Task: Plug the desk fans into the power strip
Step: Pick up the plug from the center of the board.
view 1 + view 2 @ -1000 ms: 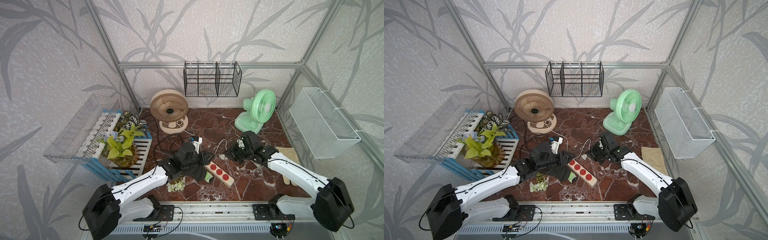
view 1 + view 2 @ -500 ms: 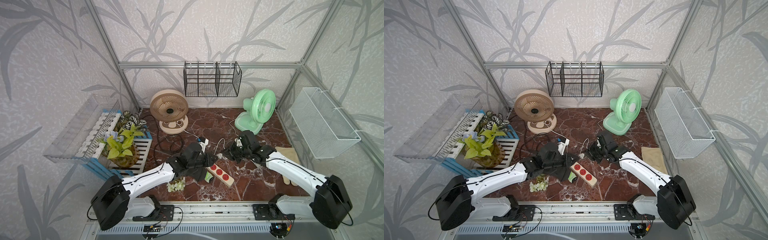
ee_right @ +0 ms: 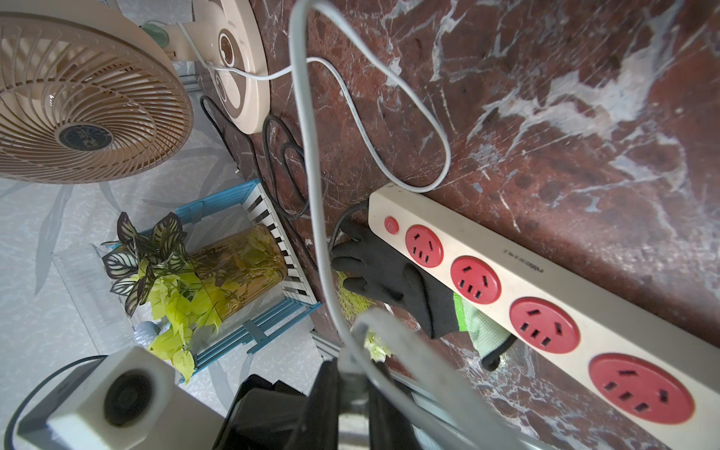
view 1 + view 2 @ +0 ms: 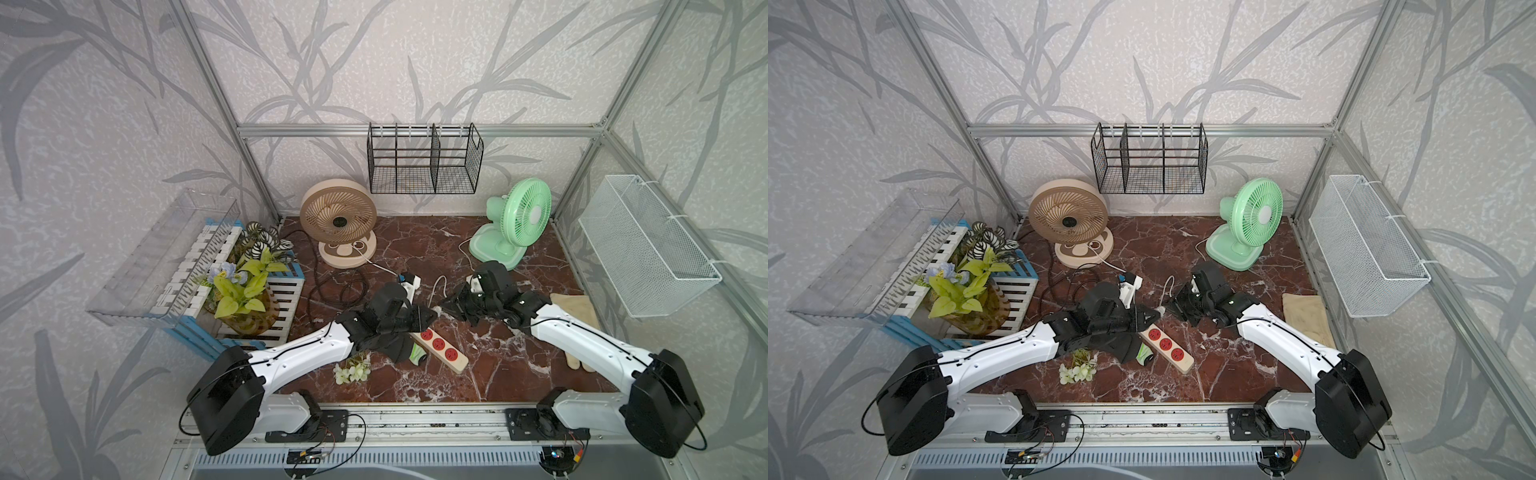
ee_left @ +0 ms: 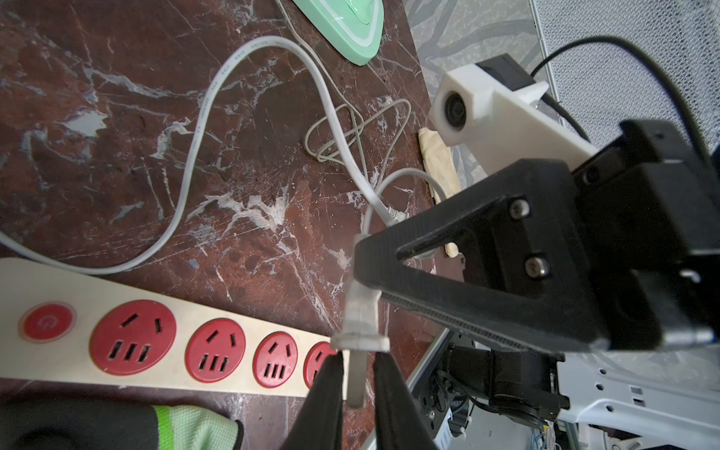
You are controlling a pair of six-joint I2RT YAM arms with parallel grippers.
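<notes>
Power strip point(image 4: 439, 345) lies mid-floor, a bit toward 6 o'clock. Its long axis runs 10-to-4, with the button end at 10 under the left wrist. All four sockets point(image 3: 543, 325) are empty, so nothing is plugged in yet.

Status: plug point(image 5: 360, 311) is held off the floor, just off the strip's 12 o'clock side. Right gripper point(image 4: 444, 305) is clamped on the plug body. Left gripper point(image 4: 434, 313) comes in from 9 o'clock, and its fingers point(image 5: 331, 397) are still open around the plug's lower tip. My read is a handover or regrip, not insertion.

The cord seems to lead back to the beige fan point(image 4: 338, 220) at 11 o'clock, but I can't trace it fully. Green fan point(image 4: 525, 216) stands at 1 o'clock. Glove point(image 3: 389, 272) lies against the strip's long edge.

Left to do:
- settle which arm carries the plug
- turn the prongs down and line up over a socket
- push home, probably with the other arm bracing the strip

Vs one second ago:
- Left arm has stretched toward 3 o'clock and its tip now meets the right's. It was back over the button end with jaws wider.
- Right gripper has nudged slightly toward 9 with the same clamp.
- Strip, both fans and glove are unmoved.
</notes>
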